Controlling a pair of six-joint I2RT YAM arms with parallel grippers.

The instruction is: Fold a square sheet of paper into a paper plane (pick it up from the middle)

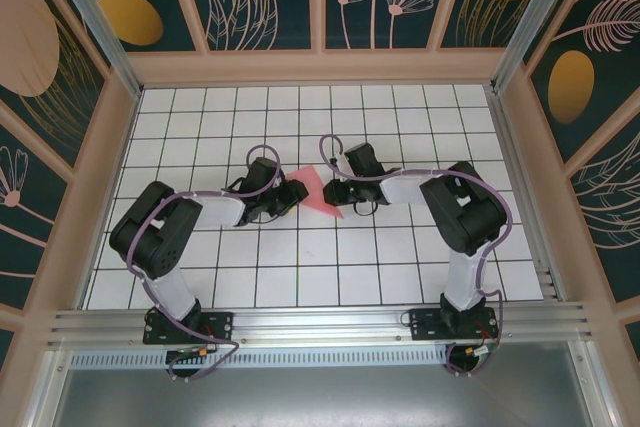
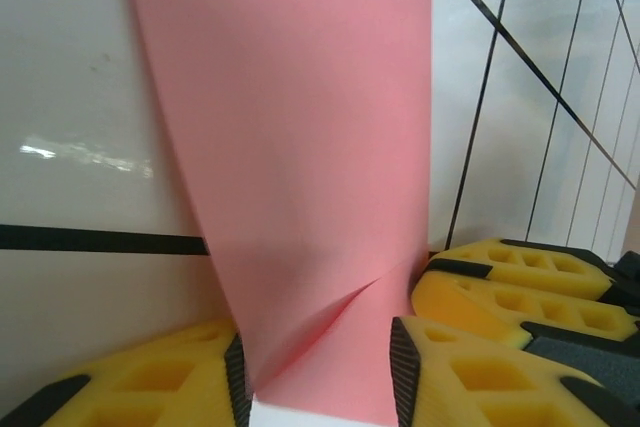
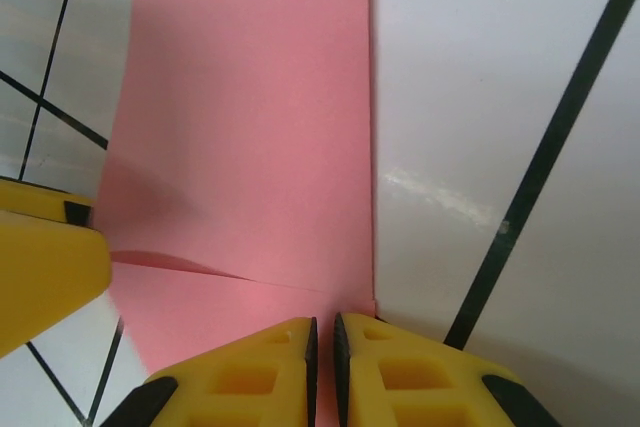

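Black-and-white arms (image 1: 165, 237), lilac cables (image 1: 264, 149), yellow fingers (image 2: 150, 387), black pads (image 2: 403, 367)

The square sheet of paper (image 1: 316, 190), pink-red, lies partly folded, creased.

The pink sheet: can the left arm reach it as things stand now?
Likely yes: the pink sheet lies between the fingers of the left claw, with nothing in the way.
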